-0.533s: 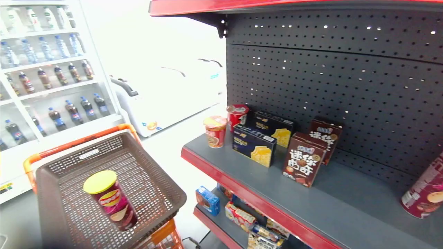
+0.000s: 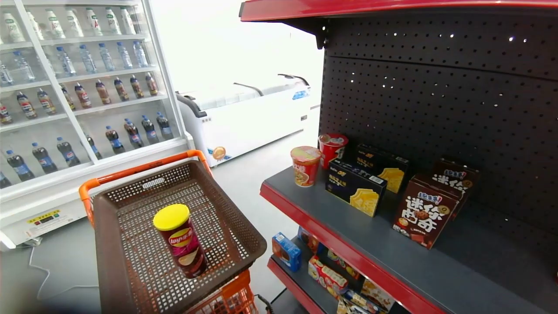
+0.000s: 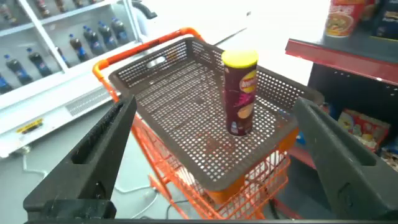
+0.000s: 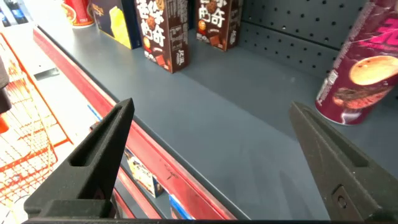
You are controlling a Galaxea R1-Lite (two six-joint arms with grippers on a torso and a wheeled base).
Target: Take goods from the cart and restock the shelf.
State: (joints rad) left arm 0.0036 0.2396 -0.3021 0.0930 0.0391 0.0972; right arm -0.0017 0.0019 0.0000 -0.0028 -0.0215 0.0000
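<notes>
The left hand hangs with its two dark fingers spread wide apart and nothing between them, short of the brown mesh basket of the orange cart. In that basket stands the chip can, maroon with a yellow lid, upright on the mesh floor. It sits nearer the shelf-side wall than the handle and touches neither.

The right hand is spread just as wide, also empty, over the bare grey deck of the shelf. A second maroon can stands there, close to the pegboard back.

Seen from the robot's head, the cart lies at about 8 o'clock and the shelf runs from 3 down to 5 o'clock. Along the deck are two brown cookie boxes, two dark blue boxes, a noodle cup and a red cup behind it.

At 10 o'clock stands a glass-fronted drinks cooler, with a white chest freezer at 12.
</notes>
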